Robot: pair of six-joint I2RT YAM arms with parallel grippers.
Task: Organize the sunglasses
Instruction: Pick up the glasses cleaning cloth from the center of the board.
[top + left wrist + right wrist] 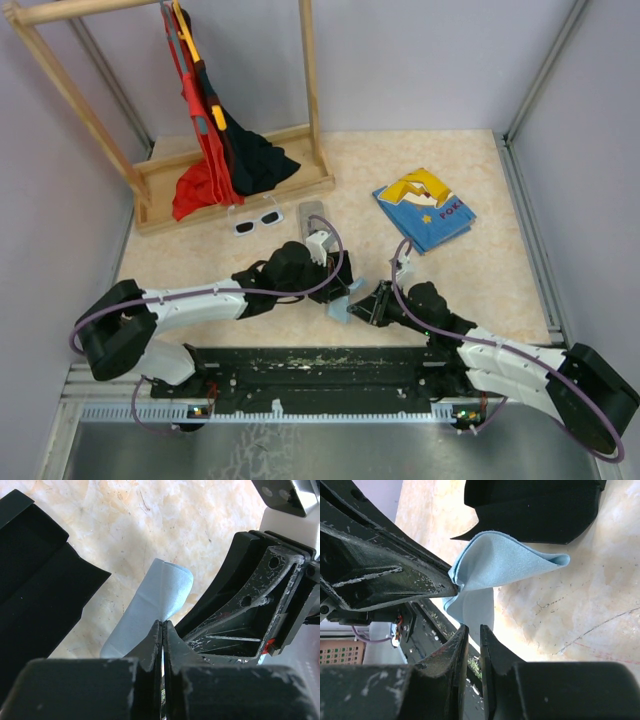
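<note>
Top external view, far left: a wooden rack [230, 190] stands at the back of the counter [480, 270], with red and black garments [205, 150] hanging from it and pooling on its base. Just in front of that base lie the white-framed sunglasses [258, 221], flat on the counter with their dark lenses up. They are well apart from both arms. Right beside them, on their right, is a grey oblong case [311, 215].

Nearer the middle, the left arm reaches in from the lower left. The left claw [340, 292] is at the centre of the counter, its fingers pressed together on a light-blue cloth [337, 310]. From the left wrist, the cloth [162, 597] rises out of the closed tips as a soft, rolled fold held up above the counter. To its left sits a black angular object [35, 580], possibly an open case.

Directly right of the cloth, the right claw [368, 303] faces the left one, tip to tip. From the right wrist, its fingers [455, 650] stand a narrow slit apart. The lower flap of the cloth [505, 562] hangs right at their tips, and I cannot tell whether they pinch it.

Further right and back, a blue folded item with a yellow fox print [425, 208] lies alone on the counter.
</note>
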